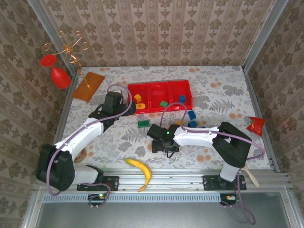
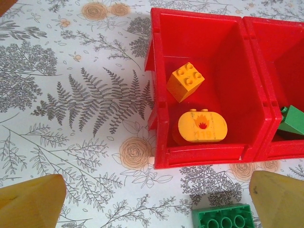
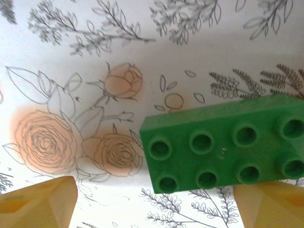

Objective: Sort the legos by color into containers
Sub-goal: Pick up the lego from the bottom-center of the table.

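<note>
The red tray (image 1: 159, 84) has three compartments in a row. Its left compartment (image 2: 204, 154) holds an orange brick (image 2: 185, 81) and an orange round piece (image 2: 203, 126). The middle one holds a green brick (image 1: 163, 103) and the right one a blue brick (image 1: 182, 99). My left gripper (image 2: 154, 202) hangs open just in front of the tray's left end, with nothing in it. A loose green brick (image 2: 223, 217) lies close by. My right gripper (image 3: 154, 204) is open low over a green eight-stud brick (image 3: 223, 145) lying on the table, near its right finger. Two blue bricks (image 1: 192, 118) lie loose beside the tray.
A yellow banana (image 1: 140, 170) lies at the near edge. An orange-brown board (image 1: 88, 86) and a red goblet (image 1: 60, 76) stand at the back left. A red wrapper (image 1: 256, 125) lies at the right edge. A tape roll (image 1: 80, 154) sits beside the left arm.
</note>
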{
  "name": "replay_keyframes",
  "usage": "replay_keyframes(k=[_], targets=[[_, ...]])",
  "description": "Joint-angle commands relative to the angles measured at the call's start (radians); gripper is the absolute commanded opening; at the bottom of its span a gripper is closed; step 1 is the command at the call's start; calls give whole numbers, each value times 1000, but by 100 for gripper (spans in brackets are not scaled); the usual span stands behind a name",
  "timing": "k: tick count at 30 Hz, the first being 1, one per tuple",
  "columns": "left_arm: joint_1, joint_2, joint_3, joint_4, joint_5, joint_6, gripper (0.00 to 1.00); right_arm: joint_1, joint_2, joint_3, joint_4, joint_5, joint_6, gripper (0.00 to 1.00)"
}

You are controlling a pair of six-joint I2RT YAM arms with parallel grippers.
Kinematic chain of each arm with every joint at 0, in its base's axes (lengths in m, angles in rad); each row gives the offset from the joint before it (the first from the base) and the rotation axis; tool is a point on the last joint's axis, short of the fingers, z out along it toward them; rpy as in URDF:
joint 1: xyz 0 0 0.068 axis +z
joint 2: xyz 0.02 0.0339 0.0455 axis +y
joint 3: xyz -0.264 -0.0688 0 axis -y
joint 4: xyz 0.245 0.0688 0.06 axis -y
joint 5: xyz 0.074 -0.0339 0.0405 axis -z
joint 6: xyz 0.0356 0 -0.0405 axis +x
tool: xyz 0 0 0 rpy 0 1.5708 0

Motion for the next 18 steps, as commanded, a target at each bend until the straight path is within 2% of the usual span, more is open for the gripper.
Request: replay_keyframes(k=[1,18], targets=[[2,-25,-13,-6,-24,-5,100,-5,35,43,-23,58,-31,88],[31,-26,-42,7,-23,-15,100,-34,145,161,4,91,-125,87]])
